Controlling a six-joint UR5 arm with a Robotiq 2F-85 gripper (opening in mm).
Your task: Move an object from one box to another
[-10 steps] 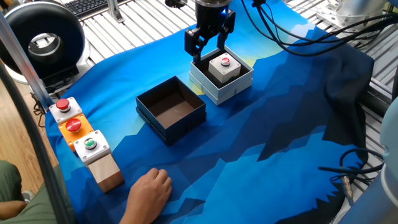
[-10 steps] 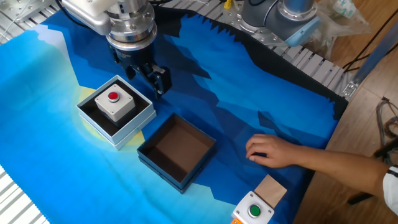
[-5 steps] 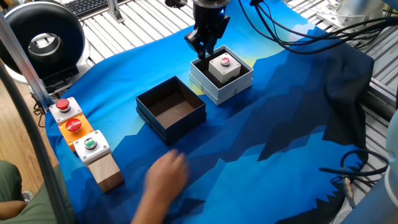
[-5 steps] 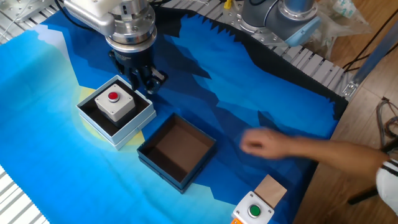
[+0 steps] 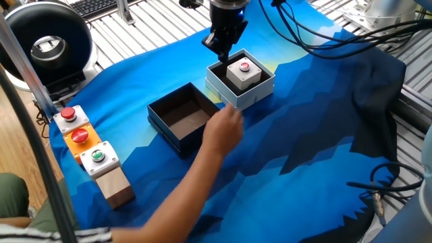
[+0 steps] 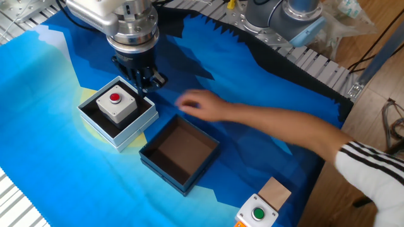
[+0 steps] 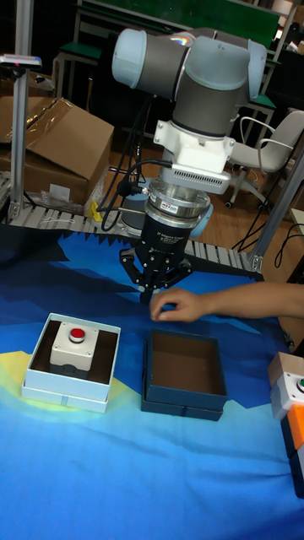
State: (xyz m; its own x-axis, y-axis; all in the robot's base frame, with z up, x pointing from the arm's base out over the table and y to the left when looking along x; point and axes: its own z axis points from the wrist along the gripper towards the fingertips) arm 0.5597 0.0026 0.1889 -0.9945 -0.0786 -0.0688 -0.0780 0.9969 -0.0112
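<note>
The object, a small white-grey cube with a red button (image 5: pixel 243 73), sits inside the white box (image 5: pixel 251 96); the same cube (image 6: pixel 116 105) (image 7: pixel 72 346) shows in the other views. My gripper (image 5: pixel 223 52) (image 6: pixel 146 82) (image 7: pixel 149 292) hovers just behind the white box's far edge, apart from the cube, fingers pressed together with nothing between them. Beside the white box, the dark navy box (image 5: pixel 177 137) (image 6: pixel 165 174) (image 7: pixel 183 398) stands with only its brown floor showing.
A person's hand (image 5: pixel 223 128) (image 6: pixel 197 103) (image 7: pixel 176 305) reaches over the blue cloth, close to my gripper and the two boxes. At the table's edge lies a joined row of red, orange and green button boxes (image 5: pixel 81 136) with a wooden block (image 5: pixel 116 187).
My fingers went from open to shut while staying behind the white box. The person's hand moved from the table's front edge up to the boxes.
</note>
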